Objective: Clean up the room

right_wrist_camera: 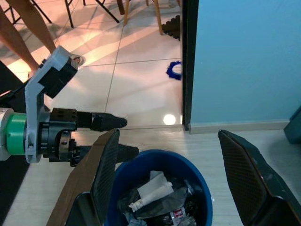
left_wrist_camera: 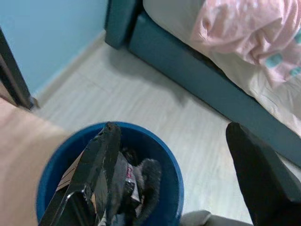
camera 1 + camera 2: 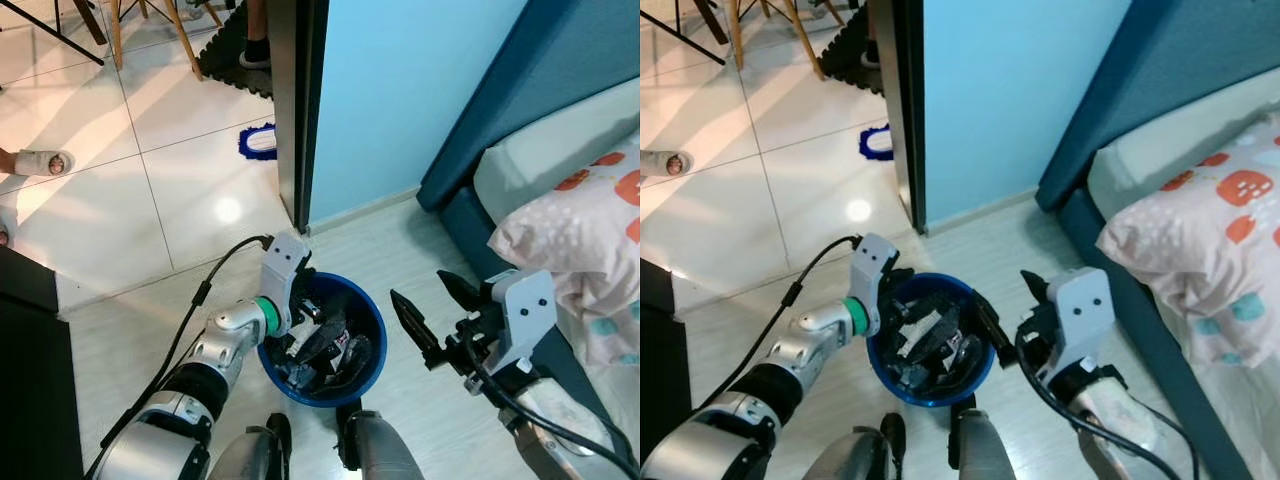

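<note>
The blue bin [image 3: 375, 345] looks light and rigid; grip its rim. Left pincer [image 1: 110, 136] open over it, right pincer [image 3: 430, 315] open beside it.

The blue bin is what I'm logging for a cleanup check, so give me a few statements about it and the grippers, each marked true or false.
1. The blue bin already holds dark rubbish. True.
2. The bin stands on the bed. False: it stands on the floor beside the bed, near the light blue wall.
3. The left gripper is at the bin's rim with its fingers open. True.
4. The right gripper is shut on a bottle. False: its fingers are spread and hold nothing.
5. A pillow with red and teal prints lies on the bed. True.
</note>
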Robot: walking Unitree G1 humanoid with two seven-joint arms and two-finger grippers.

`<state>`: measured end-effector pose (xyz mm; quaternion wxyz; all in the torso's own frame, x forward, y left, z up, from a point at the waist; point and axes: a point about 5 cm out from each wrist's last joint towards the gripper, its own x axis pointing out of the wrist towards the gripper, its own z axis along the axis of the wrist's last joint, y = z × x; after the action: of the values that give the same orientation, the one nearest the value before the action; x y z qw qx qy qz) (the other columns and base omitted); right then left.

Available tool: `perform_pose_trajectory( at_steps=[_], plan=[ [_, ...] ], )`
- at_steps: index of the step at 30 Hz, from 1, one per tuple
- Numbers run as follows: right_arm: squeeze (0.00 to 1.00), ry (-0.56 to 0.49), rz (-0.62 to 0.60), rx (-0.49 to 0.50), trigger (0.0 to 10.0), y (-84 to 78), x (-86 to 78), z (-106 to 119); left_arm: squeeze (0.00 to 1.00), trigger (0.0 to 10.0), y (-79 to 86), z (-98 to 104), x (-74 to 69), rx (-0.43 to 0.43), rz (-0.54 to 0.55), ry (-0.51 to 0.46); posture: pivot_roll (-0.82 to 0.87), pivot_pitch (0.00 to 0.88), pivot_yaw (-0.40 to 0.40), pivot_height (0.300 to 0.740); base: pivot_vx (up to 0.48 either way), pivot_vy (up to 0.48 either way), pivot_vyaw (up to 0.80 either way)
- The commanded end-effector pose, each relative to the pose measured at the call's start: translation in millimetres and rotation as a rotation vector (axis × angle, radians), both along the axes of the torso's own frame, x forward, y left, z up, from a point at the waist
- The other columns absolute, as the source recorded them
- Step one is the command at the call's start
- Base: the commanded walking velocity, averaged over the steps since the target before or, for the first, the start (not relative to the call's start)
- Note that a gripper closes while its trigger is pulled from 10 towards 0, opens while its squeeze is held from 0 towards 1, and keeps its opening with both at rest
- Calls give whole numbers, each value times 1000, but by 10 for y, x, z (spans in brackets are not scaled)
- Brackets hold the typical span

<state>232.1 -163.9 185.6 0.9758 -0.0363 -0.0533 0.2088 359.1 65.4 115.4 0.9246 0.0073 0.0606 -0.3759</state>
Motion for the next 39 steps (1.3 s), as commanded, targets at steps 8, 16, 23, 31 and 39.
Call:
perform_pose_trajectory(
  at_steps=[8, 16, 23, 31, 39],
  plan=[
    [0, 72, -197, 109, 10000, 20, 87, -357, 0, 10000, 443, -55, -299, 89, 221, -185, -184, 252, 146, 717, 0, 0, 0],
    [0, 127, -256, 179, 10000, 134, 288, -647, 0, 10000, 928, -30, -462, 181, 610, -293, -122, 137, 118, 717, 0, 0, 0],
    [0, 121, -218, 156, 10000, 149, 440, -653, 0, 10000, 971, -104, -447, 173, 726, -275, -102, 84, 69, 717, 0, 0, 0],
    [0, 114, -209, 142, 10000, 175, 515, -695, 0, 10000, 964, -76, -452, 158, 796, -252, -99, 66, 55, 717, 0, 0, 0],
    [0, 107, -218, 135, 10000, 167, 546, -735, 0, 10000, 947, -58, -477, 155, 816, -244, -102, 65, 53, 717, -288, 0, 0]
  ],
)
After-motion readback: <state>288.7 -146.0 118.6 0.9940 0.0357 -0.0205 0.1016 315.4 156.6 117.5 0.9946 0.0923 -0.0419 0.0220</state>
